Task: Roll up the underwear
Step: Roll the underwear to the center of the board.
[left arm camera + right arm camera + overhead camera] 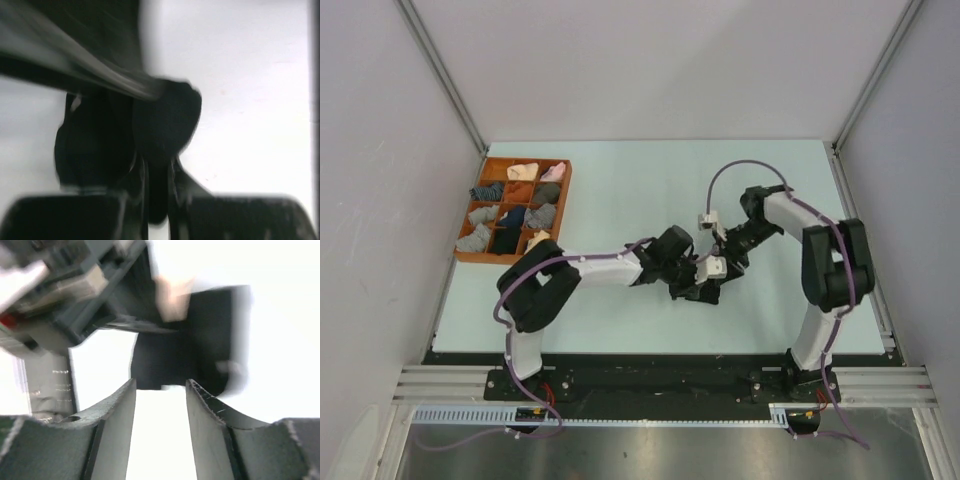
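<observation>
Right pincer stands spread just short of the underwear — left pincer pinches its black fabric.

Overhead view: light is even and diffuse from above, no glare. The worktop reads pale mint, with only soft, faint shadows under the left arm and the right arm. Picture sharp; the steel strip at the near edge is dimmer.

Left wrist view: I get heavy blur, a grey smear streaking across the upper left, dark masses with almost no detail, and the worktop burnt out to white on the right.

Right wrist view: worktop overexposed too. The fingers of the right pincer are fairly crisp; beyond them the underwear is soft, its right edge smeared.
</observation>
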